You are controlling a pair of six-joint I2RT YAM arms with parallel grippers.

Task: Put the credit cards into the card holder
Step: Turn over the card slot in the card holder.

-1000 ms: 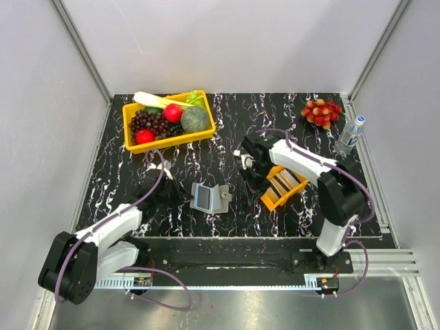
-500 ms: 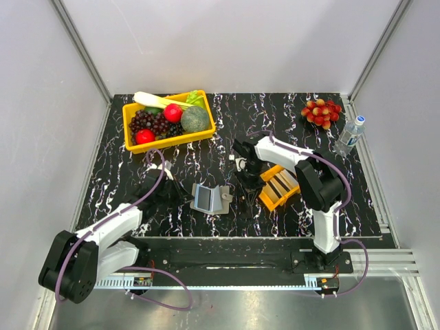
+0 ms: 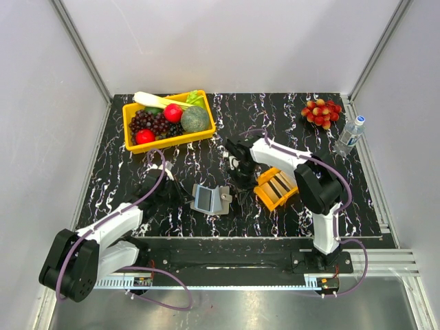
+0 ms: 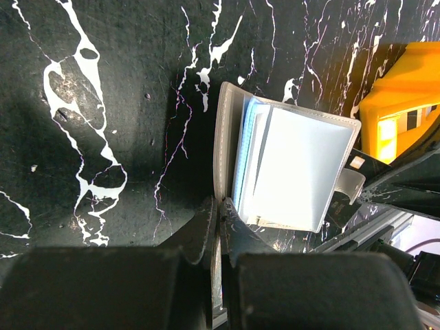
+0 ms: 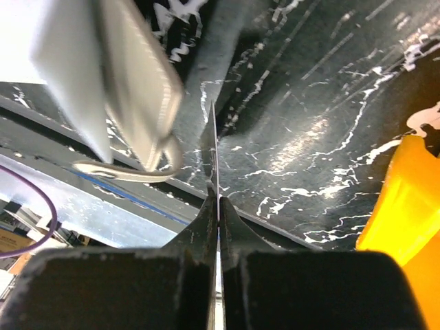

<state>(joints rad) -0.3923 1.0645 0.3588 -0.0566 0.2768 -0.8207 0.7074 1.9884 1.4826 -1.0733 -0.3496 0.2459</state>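
Observation:
The card holder point(image 3: 210, 198) lies open on the black marbled table, taupe-grey outside, blue-grey inside. My left gripper point(image 3: 184, 198) is shut on its left cover; the left wrist view shows the jaws point(image 4: 221, 218) pinching that cover, with the card holder point(image 4: 295, 172) open beyond. My right gripper point(image 3: 239, 176) is shut on a thin credit card point(image 5: 215, 148), seen edge-on in the right wrist view, just right of the card holder point(image 5: 110, 75). More credit cards point(image 3: 278, 185) stand in the small orange tray point(image 3: 265, 194).
A yellow bin point(image 3: 167, 122) of fruit and vegetables stands at the back left. A bunch of red grapes point(image 3: 322, 111) and a water bottle point(image 3: 350, 135) sit at the back right. The table's near edge runs just below the card holder.
My right gripper has moved left from the orange tray toward the card holder, carrying a card. The tray has shifted slightly left. The left gripper has kept its hold.

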